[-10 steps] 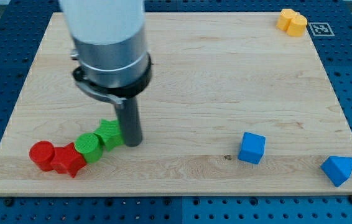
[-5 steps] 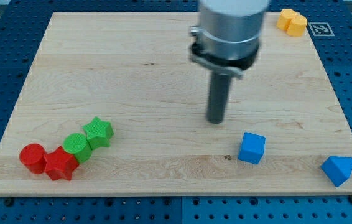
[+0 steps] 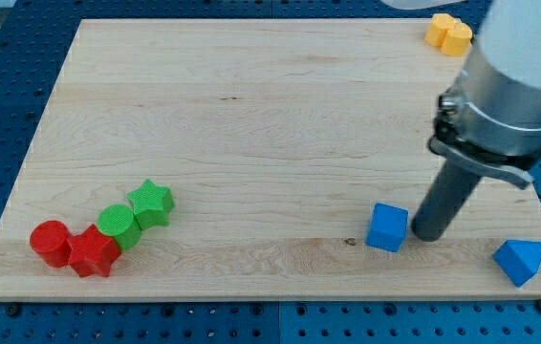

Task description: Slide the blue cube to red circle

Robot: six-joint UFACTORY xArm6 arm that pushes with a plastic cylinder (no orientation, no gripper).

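A: Even, bright light is falling from above; only a faint shadow is pooling around my tip [image 3: 429, 235].
B: The arm's pale housing above my tip is smearing into blur, while the board [image 3: 251, 115] to its left is staying sharp, glare-free.

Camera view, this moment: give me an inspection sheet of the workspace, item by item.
Surface: wooden board, flat on a blue pegboard.
Job's things: blue cube at lower right; red circle at lower left.
Clutter: red star, green circle, green star, blue wedge-like block, yellow block.
Grippers: none; my tip just right of the cube.
Cables: nothing seen.
Surroundings: marker tag hidden behind the arm.
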